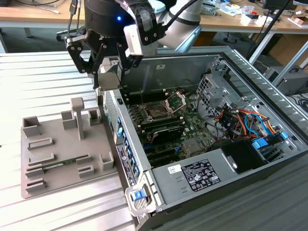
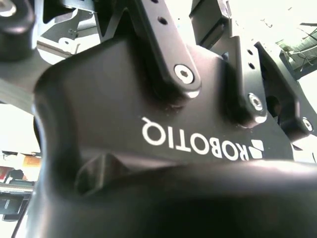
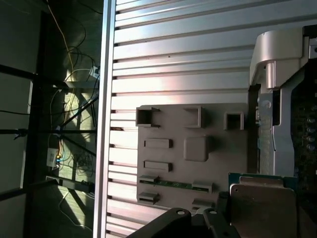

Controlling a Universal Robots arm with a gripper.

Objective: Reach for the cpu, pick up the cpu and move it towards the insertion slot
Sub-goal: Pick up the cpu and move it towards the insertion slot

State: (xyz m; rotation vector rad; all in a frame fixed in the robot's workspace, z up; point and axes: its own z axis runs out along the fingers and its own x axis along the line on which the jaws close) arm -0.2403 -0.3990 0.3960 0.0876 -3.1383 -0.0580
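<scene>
Exterior view shows me the black gripper, jaws pinching the flat silvery square cpu, well apart from the dark silver-framed insertion slot.

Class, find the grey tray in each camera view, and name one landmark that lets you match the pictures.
Exterior view: the grey tray lies on the ribbed table at the exterior view's left, near the gripper.
First wrist view: the tray sits on the same table, seen past the chip that the gripper holds.
Second wrist view: the gripper's black body, close up.
Shared landmark: the green memory stick lying in the tray.
</scene>
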